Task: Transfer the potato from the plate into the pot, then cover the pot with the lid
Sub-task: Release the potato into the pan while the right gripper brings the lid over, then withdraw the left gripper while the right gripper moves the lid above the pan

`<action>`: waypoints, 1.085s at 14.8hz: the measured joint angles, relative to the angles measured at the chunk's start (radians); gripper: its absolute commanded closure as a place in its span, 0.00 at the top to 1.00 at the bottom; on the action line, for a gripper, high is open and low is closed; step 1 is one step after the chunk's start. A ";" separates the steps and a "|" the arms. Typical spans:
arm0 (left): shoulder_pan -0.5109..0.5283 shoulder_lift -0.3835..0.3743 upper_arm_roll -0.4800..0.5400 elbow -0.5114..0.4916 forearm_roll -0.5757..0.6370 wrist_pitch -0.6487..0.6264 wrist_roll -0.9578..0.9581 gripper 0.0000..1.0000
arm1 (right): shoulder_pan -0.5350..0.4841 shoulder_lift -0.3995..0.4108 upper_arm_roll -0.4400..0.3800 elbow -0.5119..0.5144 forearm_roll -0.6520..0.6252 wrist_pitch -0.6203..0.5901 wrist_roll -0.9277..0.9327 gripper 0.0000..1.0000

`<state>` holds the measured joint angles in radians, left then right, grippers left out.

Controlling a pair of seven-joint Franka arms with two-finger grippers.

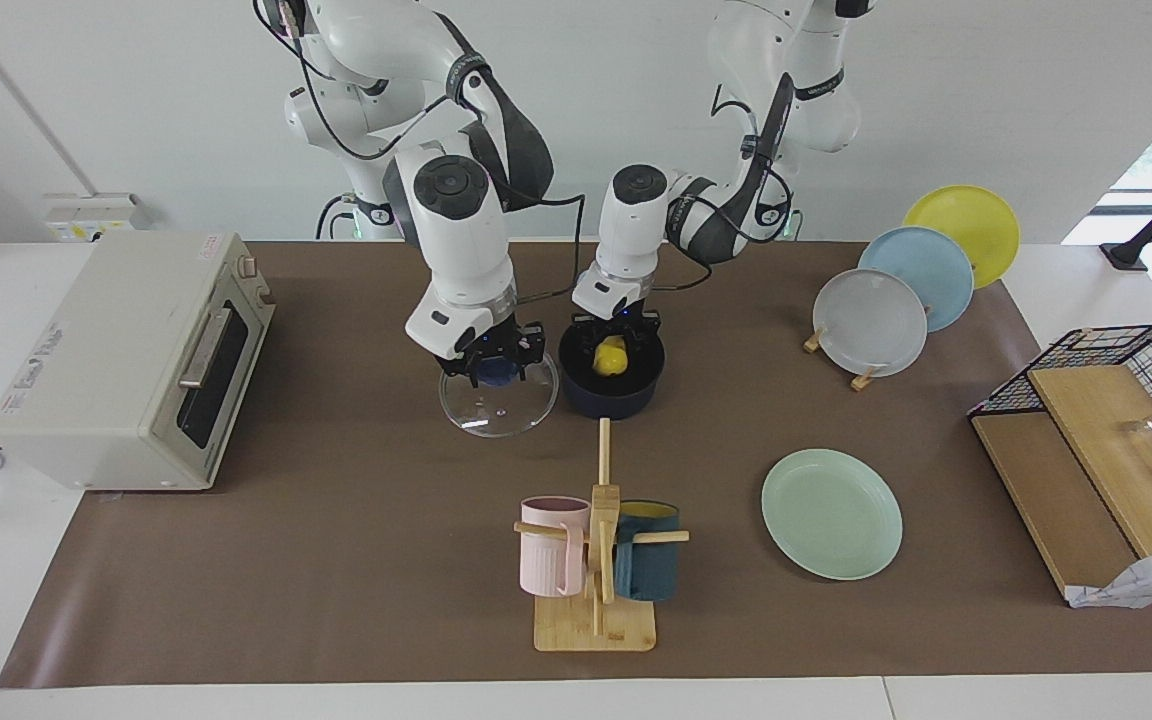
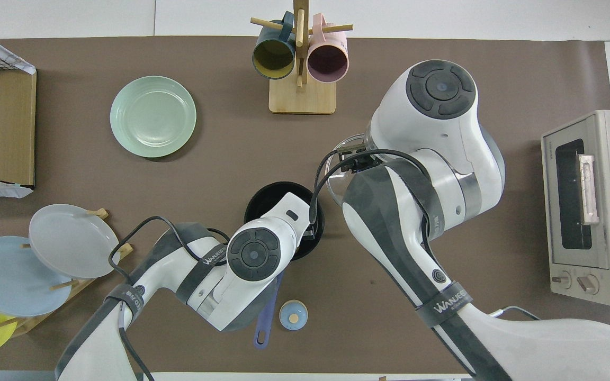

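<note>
The yellow potato (image 1: 612, 357) is inside the rim of the dark navy pot (image 1: 612, 398), between the fingers of my left gripper (image 1: 614, 342), which is shut on it. In the overhead view the left wrist covers much of the pot (image 2: 264, 198), and its blue handle (image 2: 266, 329) points toward the robots. My right gripper (image 1: 493, 366) is shut on the blue knob of the clear glass lid (image 1: 496, 412), beside the pot toward the right arm's end. The mint-green plate (image 1: 831, 513) (image 2: 153, 116) lies empty, farther from the robots.
A mug tree (image 1: 596, 560) with a pink and a teal mug stands farther out than the pot. A toaster oven (image 1: 126, 365) sits at the right arm's end. A plate rack (image 1: 896, 300) and wire basket (image 1: 1106, 440) are at the left arm's end. A small bell (image 2: 293, 315) lies by the pot handle.
</note>
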<state>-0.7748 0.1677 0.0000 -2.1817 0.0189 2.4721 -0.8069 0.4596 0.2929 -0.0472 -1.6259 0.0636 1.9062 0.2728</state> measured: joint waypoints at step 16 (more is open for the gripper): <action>0.353 -0.201 0.036 0.421 -0.063 -0.702 0.378 1.00 | 0.142 0.001 0.003 0.106 -0.002 -0.077 0.207 0.00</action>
<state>-0.4213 -0.0333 0.0357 -1.7610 -0.0437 1.7700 -0.4289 0.6012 0.2943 -0.0442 -1.5204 0.0612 1.8292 0.4795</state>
